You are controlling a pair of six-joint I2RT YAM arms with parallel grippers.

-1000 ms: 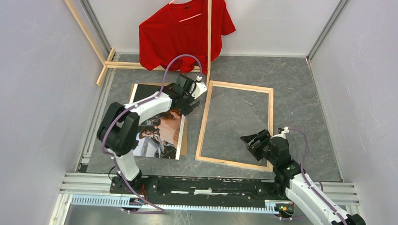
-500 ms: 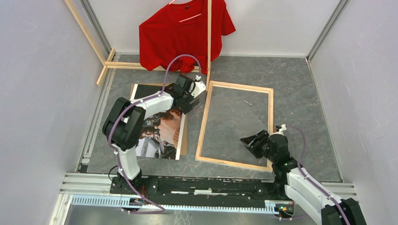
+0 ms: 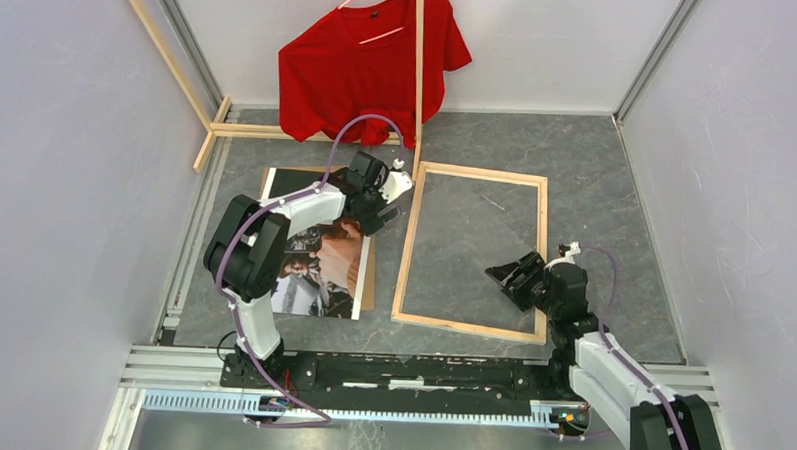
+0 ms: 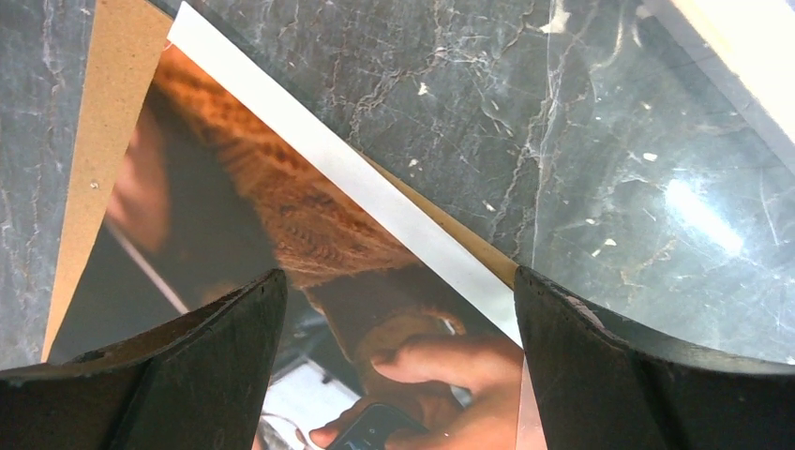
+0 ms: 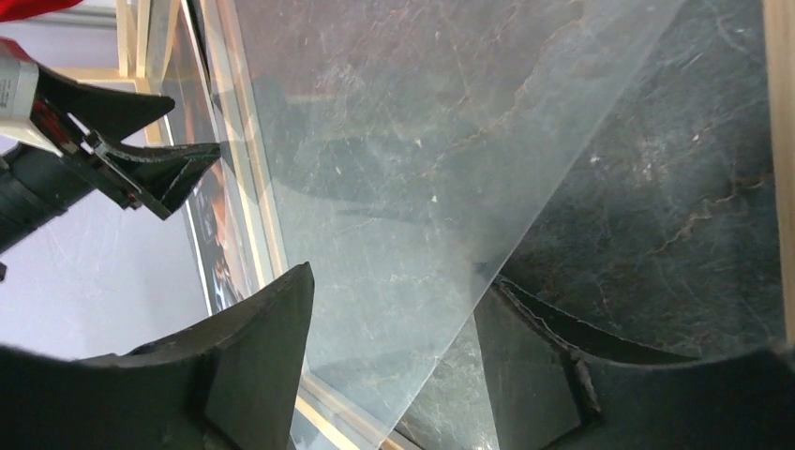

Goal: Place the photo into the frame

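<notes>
Left tool point(image 4: 398, 275) gapes above grey marbled table point(image 3: 596, 172), white walls point(image 3: 56, 173) around.

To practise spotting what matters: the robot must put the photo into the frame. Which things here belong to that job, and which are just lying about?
Belongs to the job: photo; frame; clear sheet at the frame.
Lying about: red T-shirt; wooden rack; brown cardboard under the photo (perhaps a backing).

Right pincer point(image 3: 505, 274) slightly farther forward
</notes>
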